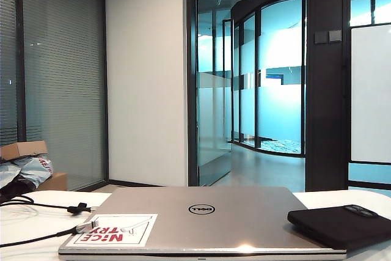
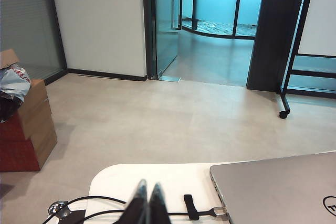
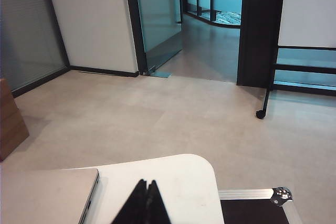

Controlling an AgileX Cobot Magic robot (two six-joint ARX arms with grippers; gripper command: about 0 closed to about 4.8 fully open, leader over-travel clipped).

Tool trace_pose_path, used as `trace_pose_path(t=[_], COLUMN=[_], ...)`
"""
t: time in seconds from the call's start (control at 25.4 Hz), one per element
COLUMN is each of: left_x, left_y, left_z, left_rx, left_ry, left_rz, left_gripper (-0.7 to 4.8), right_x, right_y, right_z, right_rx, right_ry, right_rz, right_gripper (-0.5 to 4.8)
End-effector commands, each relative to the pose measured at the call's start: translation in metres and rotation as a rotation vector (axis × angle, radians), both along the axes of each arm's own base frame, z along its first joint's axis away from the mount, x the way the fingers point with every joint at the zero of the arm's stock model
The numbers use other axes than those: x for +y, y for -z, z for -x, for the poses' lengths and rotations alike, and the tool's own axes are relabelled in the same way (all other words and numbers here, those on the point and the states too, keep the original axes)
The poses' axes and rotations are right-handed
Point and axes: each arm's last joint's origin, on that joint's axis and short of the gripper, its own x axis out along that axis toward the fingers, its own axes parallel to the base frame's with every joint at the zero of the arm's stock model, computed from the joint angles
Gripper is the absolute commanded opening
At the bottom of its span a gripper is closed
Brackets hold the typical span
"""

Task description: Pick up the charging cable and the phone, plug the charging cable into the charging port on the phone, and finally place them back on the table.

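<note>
Charging cable (image 1: 36, 206) runs off-frame; phone (image 1: 339, 225) cropped; left hand (image 2: 146, 195), right hand (image 3: 147, 190) both pinched closed.

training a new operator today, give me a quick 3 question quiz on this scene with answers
1. True or false: the phone lies flat on the bare table, clear of the laptop.
2. Which is right? A: both grippers are shut and hold nothing. B: the left gripper holds the charging cable. C: the right gripper holds the phone.
3. Fill in: the cable's silver plug tip rests on the laptop's red-and-white ____.

Key
1. False: in the exterior view the phone rests partly on the laptop's right edge.
2. A: the left gripper and right gripper each show fingers pressed together above the table, empty.
3. Sticker.
</note>
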Motion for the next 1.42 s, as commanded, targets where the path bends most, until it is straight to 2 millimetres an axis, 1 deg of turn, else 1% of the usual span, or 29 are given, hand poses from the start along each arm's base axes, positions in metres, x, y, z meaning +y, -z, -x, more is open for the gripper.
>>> trace_pose_path(t=[0.04,0.31,0.43,0.51,0.63,0.75,0.87,1.02,1.18,1.26,1.3,1.38,1.42], left_x=[0.0,0.0,0.0,0.0,0.0,0.0,0.0,0.0,0.0,0.0,0.0,0.0,0.0], left_y=[0.0,0.0,-0.006,-0.017,-0.029,-0.045,-0.054,-0.066,-0.078,-0.083,-0.086,-0.092,-0.094], left_z=[0.0,0.0,0.0,0.002,0.005,0.01,0.012,0.013,0.007,0.001,-0.003,-0.021,-0.026], left_rx=[-0.006,-0.005,-0.049,-0.127,-0.163,-0.205,-0.231,-0.24,-0.209,-0.183,-0.16,-0.073,-0.056], left_ry=[0.001,0.001,0.007,0.015,0.021,0.028,0.03,0.031,0.025,0.021,0.019,0.013,0.013], left_rz=[-0.001,0.0,0.094,0.127,0.157,0.18,0.177,0.177,0.162,0.147,0.14,0.133,0.133], left_gripper=[-0.05,-0.05,-0.05,-0.05,-0.05,-0.05,-0.05,-0.05,-0.05,-0.05,-0.05,-0.05,-0.05], right_x=[0.0,0.0,0.0,0.0,0.0,0.001,0.001,0.002,0.003,0.004,0.005,0.009,0.01], right_y=[-0.001,-0.002,-0.011,-0.025,-0.042,-0.07,-0.089,-0.115,-0.141,-0.15,-0.154,-0.165,-0.166], right_z=[0.0,0.0,0.002,0.006,0.011,0.017,0.018,0.017,0.011,0.007,0.004,-0.004,-0.006], right_rx=[-0.018,-0.021,-0.047,-0.07,-0.075,-0.099,-0.118,-0.102,-0.096,-0.092,-0.085,-0.064,-0.059], right_ry=[-0.002,-0.008,-0.009,-0.009,-0.005,-0.015,-0.026,-0.068,-0.111,-0.144,-0.172,-0.256,-0.271], right_rz=[0.009,0.001,-0.003,-0.036,-0.054,-0.053,-0.052,-0.05,-0.047,-0.044,-0.043,-0.042,-0.043], right_gripper=[-0.01,-0.01,-0.02,-0.02,-0.02,-0.02,-0.02,-0.02,-0.02,-0.02,-0.02,-0.03,-0.03])
